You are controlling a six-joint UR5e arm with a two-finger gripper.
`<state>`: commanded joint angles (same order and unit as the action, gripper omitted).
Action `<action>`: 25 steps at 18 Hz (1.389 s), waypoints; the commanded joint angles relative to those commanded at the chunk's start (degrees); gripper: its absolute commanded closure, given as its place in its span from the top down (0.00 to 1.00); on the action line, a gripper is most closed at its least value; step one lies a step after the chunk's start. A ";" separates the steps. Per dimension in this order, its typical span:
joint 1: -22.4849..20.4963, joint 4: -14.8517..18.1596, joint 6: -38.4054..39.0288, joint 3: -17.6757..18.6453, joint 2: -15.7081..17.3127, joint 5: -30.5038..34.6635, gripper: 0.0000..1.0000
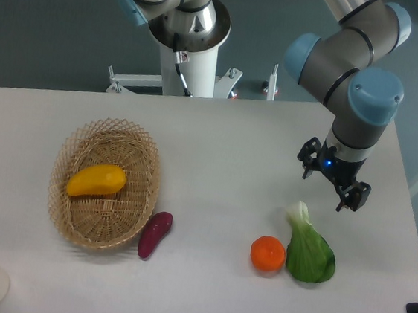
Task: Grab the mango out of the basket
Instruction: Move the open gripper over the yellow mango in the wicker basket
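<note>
- Mango (96, 180) is seen lying inside the basket (65, 158), resting on the woven floor in the upper half of the oval, at the left side of the table (225, 143).
- Its long axis is set nearly crosswise to the basket's length, tilted so that the right end sits a little higher in the picture than the left.
- The gripper (332, 183) is held above the right part of the table, well apart from the basket; the mango lies far to its left in the picture and slightly lower.
- The two fingers are seen spread apart with nothing between them.
- A long sideways travel across the table is judged to be needed, and the fingers would probably have to be turned to close across the mango's narrow width.
- Between gripper and basket the table is bare; the sweet potato (154, 234) lies just beside the basket's lower right rim, while the orange fruit (267, 254) and the green vegetable (308, 251) lie below the gripper.
- How high the gripper stands above the table cannot be told from this single view.
- The mango's underside and its contact with the wicker are hidden.
</note>
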<state>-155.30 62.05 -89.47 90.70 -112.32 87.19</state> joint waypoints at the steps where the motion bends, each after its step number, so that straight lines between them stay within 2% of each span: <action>1: -0.09 -0.09 0.00 0.09 0.00 0.09 1.00; 7: 0.44 -0.09 0.00 0.61 0.44 0.09 1.00; 10: 2.19 0.09 2.45 1.57 0.70 0.00 1.00; 17: 10.10 0.53 13.61 1.58 1.93 0.18 1.00; 22: 16.77 0.18 24.67 1.32 1.76 -0.26 1.00; 25: 20.29 0.17 26.89 1.76 1.76 -4.73 1.00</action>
<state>-135.01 62.23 -62.58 92.46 -110.57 82.46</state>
